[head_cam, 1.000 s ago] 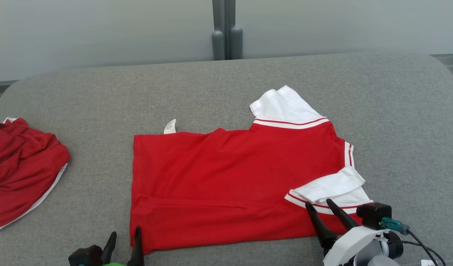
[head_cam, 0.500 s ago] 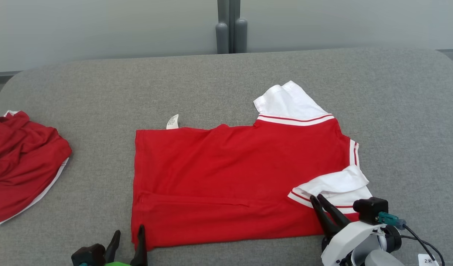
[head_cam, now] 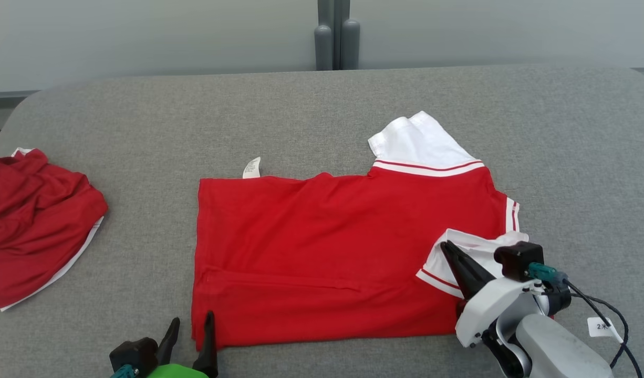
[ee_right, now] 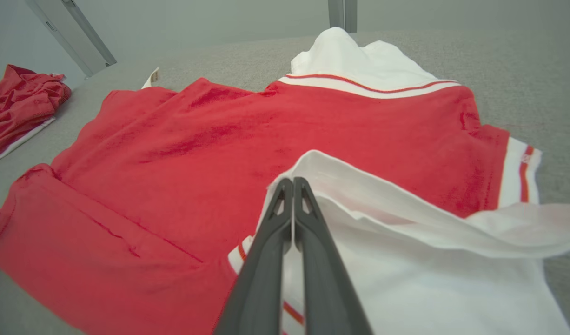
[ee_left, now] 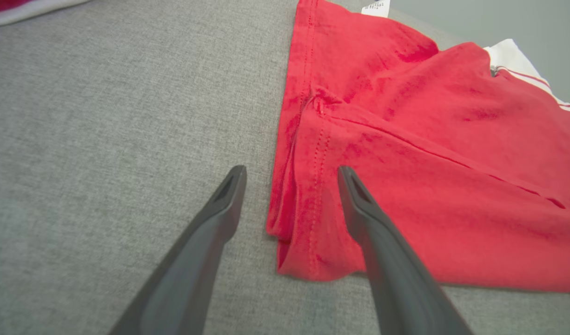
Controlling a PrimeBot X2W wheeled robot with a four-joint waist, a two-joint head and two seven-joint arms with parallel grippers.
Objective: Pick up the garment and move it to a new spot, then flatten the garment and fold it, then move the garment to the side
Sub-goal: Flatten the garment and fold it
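Garment [head_cam: 327, 236] — white sleeve [head_cam: 482, 243] in right gripper [head_cam: 446, 247]

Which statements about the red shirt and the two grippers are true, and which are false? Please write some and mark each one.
1. The right gripper is shut on the white sleeve. True.
2. The left gripper is shut. False: its fingers stand apart, one on each side of the hem at the near corner of the red shirt.
3. A second red garment lies crumpled on the robot's left of the shirt. True.
4. The white label sticks out at the shirt's near edge. False: it sticks out at the far edge.
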